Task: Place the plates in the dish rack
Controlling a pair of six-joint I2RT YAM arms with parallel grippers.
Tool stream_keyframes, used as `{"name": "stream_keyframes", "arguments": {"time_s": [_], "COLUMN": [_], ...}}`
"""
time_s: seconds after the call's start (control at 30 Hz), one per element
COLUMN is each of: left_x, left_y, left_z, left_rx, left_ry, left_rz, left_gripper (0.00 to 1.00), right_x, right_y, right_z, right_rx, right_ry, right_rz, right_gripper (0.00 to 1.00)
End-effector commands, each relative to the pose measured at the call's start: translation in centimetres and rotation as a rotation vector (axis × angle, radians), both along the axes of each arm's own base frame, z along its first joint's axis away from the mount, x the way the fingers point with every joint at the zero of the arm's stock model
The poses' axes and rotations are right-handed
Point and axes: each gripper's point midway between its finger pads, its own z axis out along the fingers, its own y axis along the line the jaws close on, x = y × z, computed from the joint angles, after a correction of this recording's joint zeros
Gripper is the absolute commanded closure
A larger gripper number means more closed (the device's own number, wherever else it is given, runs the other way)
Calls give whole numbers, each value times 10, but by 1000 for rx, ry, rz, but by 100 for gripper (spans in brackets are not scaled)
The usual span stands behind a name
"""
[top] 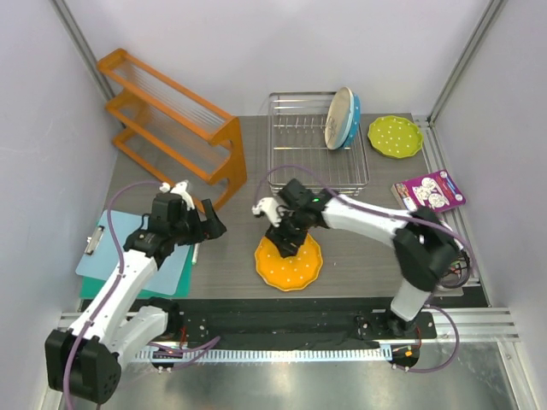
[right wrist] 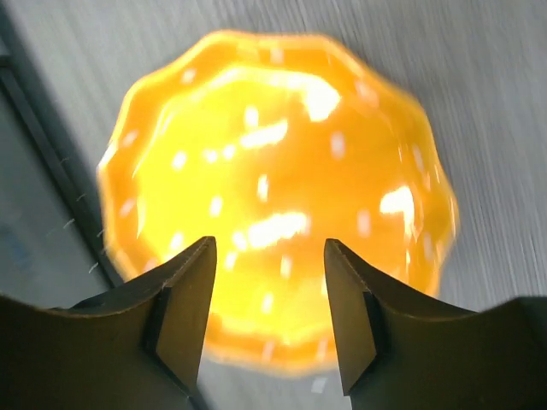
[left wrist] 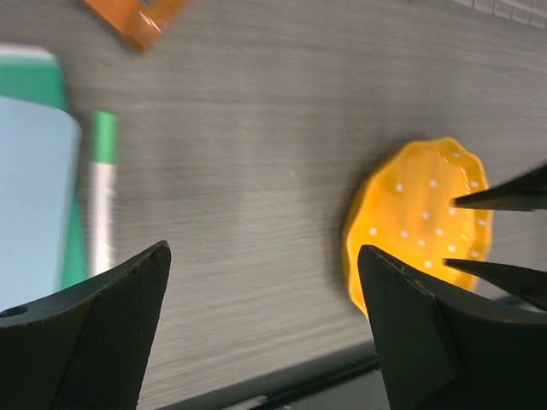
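over the orange plate [right wrist: 273,171], right gripper [right wrist: 267,248] part-open, left gripper [left wrist: 265,256] wide open, both empty; shallow rim pinch prob slips.

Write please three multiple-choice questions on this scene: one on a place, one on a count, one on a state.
1. Where is the round lime-green scallop-edged plate?
A) on the grey table, right of the rectangular silver wire dish rack
B) inside that rack
C) held in a claw

2. How many plates stand in the rack?
A) one
B) two
C) four

3. In what state is the right claw over the round orange dotted plate?
A) shut on the plate
B) open, holding nothing
C) shut and empty

Answers: 1 A, it lies flat beside the rack's right wall; 2 B, only the smooth cream plate and the blue plate lean there; 3 B, its fingers stand apart above the plate.
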Motion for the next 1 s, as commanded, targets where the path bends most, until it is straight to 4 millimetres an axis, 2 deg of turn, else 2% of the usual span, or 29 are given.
{"name": "stream_keyframes", "arguments": {"time_s": [0.0,0.07,0.1,0.13,0.17,0.2,0.23,0.27,0.37,0.5,0.57,0.7,0.73,0.77,0.87,0.9,0.97], "left_x": [-10,-16,-12,-17,-21,-20,-25,-29,-28,-29,-30,-32,-36,-30,-31,-32,-37], "left_y": [-37,-44,-49,-50,-57,-61,-64,-70,-82,-100,-115,-126,-128,-135,-134,-134,-136], "left_z": [-33,-52,-52,-60,-64,-66,-72,-75,-76,-86,-84,-96,-105,-103,-113,-114,-114], "left_rx": [-228,-239,-259,-253,-238,-237,-240,-237,-249,-266,-280,-273,-272,-304,-304,-303,-314], "left_ry": [186,258,245,259,266,252,266,267,260,290,282,327,357,329,363,368,386], "left_rz": [6,6,8,4,-23,-38,-42,-70,-105,-153,-200,-216,-219,-234,-206,-213,-232], "left_gripper": [11,14,15,17,18,20,24,26,27,27,28,37,38,39,50,57,64], "right_x": [-21,-25,-20,-17,-22,-18,-6,-8,-5,-12,-10,-7,-4,-6,-7,-6,-4], "right_y": [-39,-52,-70,-74,-79,-85,-91,-97,-106,-110,-112,-109,-108,-108,-102,-101,-95], "right_z": [52,53,48,47,41,40,40,32,25,13,6,3,3,-3,-8,-8,-7], "right_rx": [118,155,164,192,210,235,273,270,302,327,348,398,413,406,433,443,481], "right_ry": [51,124,153,191,247,269,281,306,370,467,488,515,508,532,609,633,664], "right_rz": [-163,-241,-332,-404,-450,-501,-584,-621,-698,-751,-798,-828,-828,-839,-848,-850,-827], "right_gripper": [40,40,39,39,39,37,38,37,36,36,35,34,33,33,33,33,33]}}
